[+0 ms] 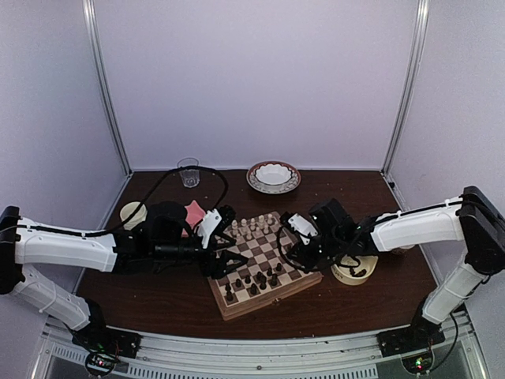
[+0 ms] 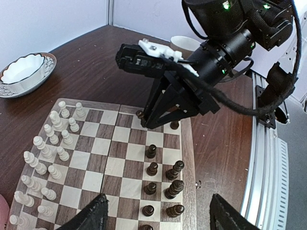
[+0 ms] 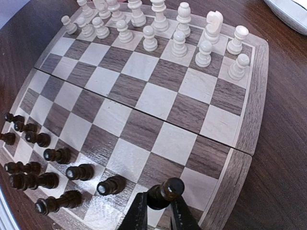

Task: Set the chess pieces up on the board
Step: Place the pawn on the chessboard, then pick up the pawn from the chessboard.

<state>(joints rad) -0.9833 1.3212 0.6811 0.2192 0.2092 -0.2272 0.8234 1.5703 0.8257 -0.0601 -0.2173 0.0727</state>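
Observation:
The board (image 1: 293, 281) lies at the table's middle. Several dark brown chess pieces (image 1: 260, 279) stand in two rows along its near edge, and they also show in the left wrist view (image 2: 172, 188) and the right wrist view (image 3: 53, 155). My right gripper (image 3: 159, 214) is shut on a dark pawn (image 3: 167, 190) and holds it just over the board's near right corner squares. In the top view the right gripper (image 1: 287, 254) is at the board's right side. My left gripper (image 2: 158, 221) is open and empty above the dark rows, at the board's left side (image 1: 230, 264).
Cream-white chessmen (image 3: 177, 42) fill the board's far rows. A glass (image 1: 188, 171) and a bowl on a plate (image 1: 273, 175) stand at the back. A pink object (image 1: 193, 212) and a cream cup (image 1: 132, 213) are to the left, and a cream container (image 1: 353, 271) is to the right.

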